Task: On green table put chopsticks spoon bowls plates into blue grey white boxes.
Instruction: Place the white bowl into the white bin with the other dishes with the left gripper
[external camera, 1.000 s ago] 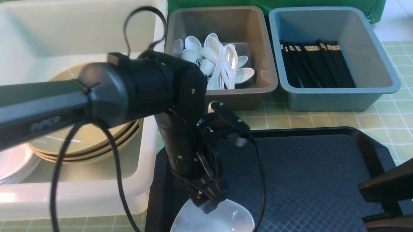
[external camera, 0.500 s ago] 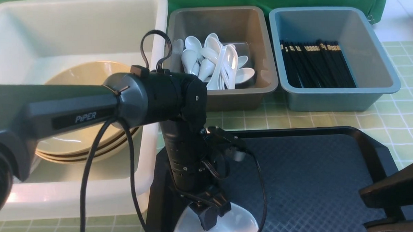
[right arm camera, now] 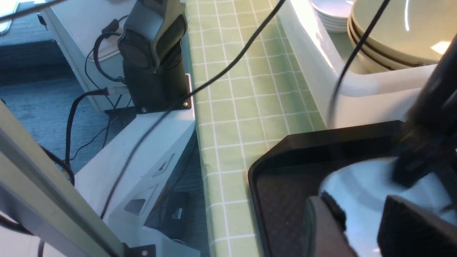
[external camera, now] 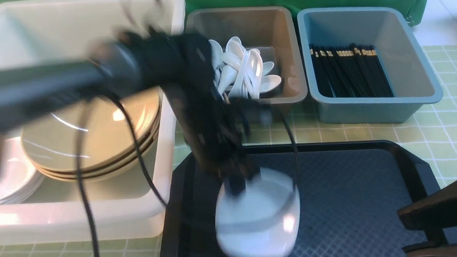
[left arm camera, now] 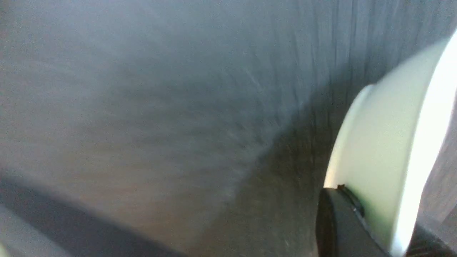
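My left gripper [external camera: 236, 186] is shut on the rim of a small white plate [external camera: 258, 215] and holds it tilted above the black tray [external camera: 352, 200]; both are motion-blurred. In the left wrist view the plate [left arm camera: 385, 142] sits edge-on against one dark finger [left arm camera: 339, 225]. My right gripper [right arm camera: 360, 208] stands part open high over the tray's near corner, nothing between its fingers, with the plate [right arm camera: 357, 185] beyond them. Tan bowls [external camera: 99, 136] and stacked white plates [external camera: 4, 182] lie in the white box [external camera: 83, 221]. Spoons [external camera: 241, 67] fill the grey box [external camera: 299, 91]; chopsticks [external camera: 348, 71] fill the blue box [external camera: 421, 99].
The green table [external camera: 441, 125] shows around the tray and boxes. My left arm and its cables [external camera: 135, 67] cross in front of the white box. The right arm [external camera: 436, 208] enters at the lower right. The table's edge and an arm base [right arm camera: 153, 57] show in the right wrist view.
The left gripper has shut on the white plate and lifted it off the tray, carrying it up and slightly right. The left arm has swung upward. The right arm is still.
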`<state>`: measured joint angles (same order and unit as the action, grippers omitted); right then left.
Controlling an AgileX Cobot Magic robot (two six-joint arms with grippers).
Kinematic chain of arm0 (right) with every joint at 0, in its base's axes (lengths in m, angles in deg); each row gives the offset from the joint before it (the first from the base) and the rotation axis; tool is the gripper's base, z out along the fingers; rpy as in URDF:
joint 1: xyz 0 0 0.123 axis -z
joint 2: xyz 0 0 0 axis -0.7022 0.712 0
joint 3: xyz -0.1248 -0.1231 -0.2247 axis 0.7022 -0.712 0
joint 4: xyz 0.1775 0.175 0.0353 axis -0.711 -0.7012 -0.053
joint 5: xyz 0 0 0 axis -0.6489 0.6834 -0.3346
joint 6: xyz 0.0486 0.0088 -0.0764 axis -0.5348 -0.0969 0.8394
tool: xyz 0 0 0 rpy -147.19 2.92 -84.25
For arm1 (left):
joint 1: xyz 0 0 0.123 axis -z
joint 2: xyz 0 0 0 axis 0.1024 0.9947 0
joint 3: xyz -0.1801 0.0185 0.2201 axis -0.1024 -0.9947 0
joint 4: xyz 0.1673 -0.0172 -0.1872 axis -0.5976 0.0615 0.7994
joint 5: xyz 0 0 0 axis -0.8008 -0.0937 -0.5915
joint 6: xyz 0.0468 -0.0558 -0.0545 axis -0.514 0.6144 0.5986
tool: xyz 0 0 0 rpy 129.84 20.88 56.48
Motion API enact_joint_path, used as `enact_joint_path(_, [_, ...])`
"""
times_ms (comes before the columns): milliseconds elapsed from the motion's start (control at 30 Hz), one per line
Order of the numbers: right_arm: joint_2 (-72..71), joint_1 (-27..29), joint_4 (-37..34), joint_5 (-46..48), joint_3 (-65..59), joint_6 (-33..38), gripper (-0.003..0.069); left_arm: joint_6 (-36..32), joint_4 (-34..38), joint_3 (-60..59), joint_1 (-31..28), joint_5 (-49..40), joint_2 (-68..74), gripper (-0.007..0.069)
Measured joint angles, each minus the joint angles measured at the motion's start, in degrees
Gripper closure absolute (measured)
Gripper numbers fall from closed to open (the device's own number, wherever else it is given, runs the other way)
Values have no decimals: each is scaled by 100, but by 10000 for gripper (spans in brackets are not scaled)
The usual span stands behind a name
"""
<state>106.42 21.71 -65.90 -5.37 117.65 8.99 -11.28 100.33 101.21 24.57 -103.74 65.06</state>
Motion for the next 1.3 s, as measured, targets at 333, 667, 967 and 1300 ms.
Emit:
enact_joint_path(333, [0, 0, 0, 39, 0, 0, 423, 21, 995, 503, -1776, -90, -1181, 609])
enact_joint_path(667, [0, 0, 0, -295, 0, 113, 423, 1077, -572, -825, -4452, -158, -2998, 609])
enact_joint_path(967, [10, 0, -43, -948, 0, 176, 423, 1708, -563, -2294, -6439, 834, -3349, 609])
enact_joint_path(1300, [132, 0, -49, -948, 0, 216, 423, 2668, -1510, -2294, -6522, 1308, -3256, 609])
